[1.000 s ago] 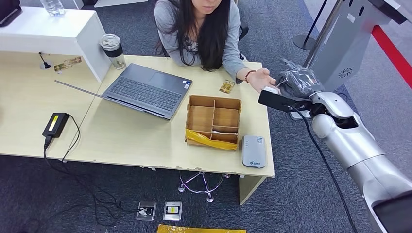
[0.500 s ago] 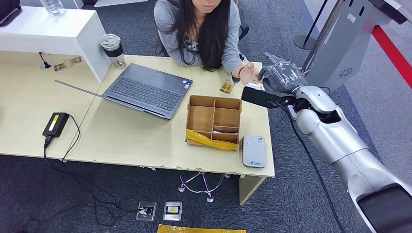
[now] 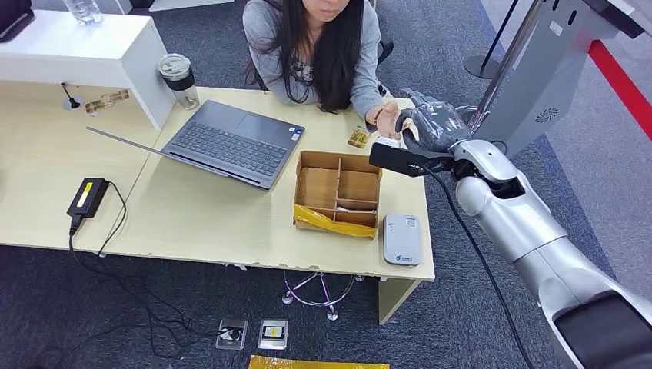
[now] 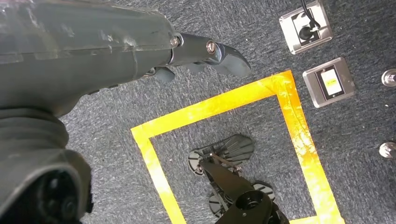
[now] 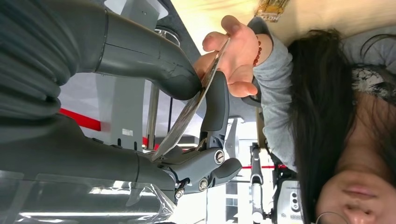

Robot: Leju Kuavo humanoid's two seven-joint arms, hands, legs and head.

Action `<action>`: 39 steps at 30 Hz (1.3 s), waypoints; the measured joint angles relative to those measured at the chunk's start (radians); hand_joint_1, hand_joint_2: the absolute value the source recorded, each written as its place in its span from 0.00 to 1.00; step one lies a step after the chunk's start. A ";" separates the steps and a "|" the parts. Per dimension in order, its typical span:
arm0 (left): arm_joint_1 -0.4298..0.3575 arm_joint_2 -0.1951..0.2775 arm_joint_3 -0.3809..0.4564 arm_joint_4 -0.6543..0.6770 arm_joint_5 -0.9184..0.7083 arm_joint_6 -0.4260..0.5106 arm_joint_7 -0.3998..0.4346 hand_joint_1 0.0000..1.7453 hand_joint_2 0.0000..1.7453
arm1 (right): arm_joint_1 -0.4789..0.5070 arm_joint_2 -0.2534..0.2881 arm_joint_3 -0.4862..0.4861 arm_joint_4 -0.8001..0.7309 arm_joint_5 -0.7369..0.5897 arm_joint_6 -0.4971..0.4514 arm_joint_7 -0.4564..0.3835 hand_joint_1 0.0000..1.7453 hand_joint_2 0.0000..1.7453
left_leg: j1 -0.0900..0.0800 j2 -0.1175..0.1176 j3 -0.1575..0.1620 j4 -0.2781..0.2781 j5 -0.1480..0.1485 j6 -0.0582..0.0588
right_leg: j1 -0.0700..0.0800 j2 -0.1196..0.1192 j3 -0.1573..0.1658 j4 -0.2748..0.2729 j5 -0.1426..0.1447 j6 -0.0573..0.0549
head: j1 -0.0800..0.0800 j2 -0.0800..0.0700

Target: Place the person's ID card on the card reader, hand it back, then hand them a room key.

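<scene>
A thin card (image 5: 194, 105) was pinched between the thumb and fingers (image 5: 215, 105) of the right hand (image 3: 427, 123), its far edge touching the palm of the person's hand (image 5: 232, 56), which was held open just beyond the fingers. The card reader (image 3: 402, 239) lay on the desk (image 3: 192, 215) well apart from the fingers, beside a wooden box (image 3: 338, 192). The left hand (image 4: 84, 42) hung above the carpet with nothing in it; its fingers (image 4: 219, 53) were open.
</scene>
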 joint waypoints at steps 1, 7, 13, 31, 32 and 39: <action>0.000 0.000 0.000 0.000 0.000 0.000 0.000 0.00 0.00 | 0.001 0.001 0.001 0.000 0.000 0.000 0.000 1.00 1.00 | 0.000 0.000 0.000 0.000 0.000 0.000 | 0.000 0.000 0.000 0.000 0.000 0.000 | 0.000 0.000; 0.000 0.000 -0.002 0.000 0.001 0.002 0.000 0.00 0.00 | 0.013 0.011 0.001 0.000 0.005 -0.001 0.000 0.39 0.75 | 0.000 0.000 0.000 0.000 0.000 0.000 | 0.000 0.000 0.000 0.000 0.000 0.000 | 0.000 0.000; 0.000 0.000 -0.008 0.000 0.003 0.002 0.000 0.00 0.00 | 0.019 0.022 0.002 0.004 0.010 -0.002 -0.002 0.00 0.00 | 0.000 0.000 0.000 0.000 0.000 0.000 | 0.000 0.000 0.000 0.000 0.000 0.000 | 0.000 0.000; 0.001 -0.001 -0.013 0.000 0.024 0.009 0.005 0.00 0.00 | 0.054 0.041 0.000 -0.007 0.035 -0.011 0.016 0.00 0.00 | 0.000 0.000 0.000 0.000 0.000 0.000 | 0.000 0.000 0.000 0.000 0.000 0.000 | 0.000 0.000; 0.001 -0.001 -0.013 0.000 0.028 0.010 0.007 0.00 0.00 | 0.060 0.039 -0.002 -0.018 0.033 -0.006 0.027 0.00 0.00 | 0.000 0.000 0.000 0.000 0.000 0.000 | 0.000 0.001 0.000 0.000 0.000 0.000 | 0.000 0.000; 0.002 -0.004 -0.013 0.000 0.041 0.019 0.017 0.00 0.00 | 0.130 0.005 -0.029 -0.155 -0.019 0.065 0.128 0.00 0.00 | 0.000 0.000 0.001 0.000 0.000 0.000 | 0.000 0.001 0.000 0.000 0.000 0.000 | 0.000 0.000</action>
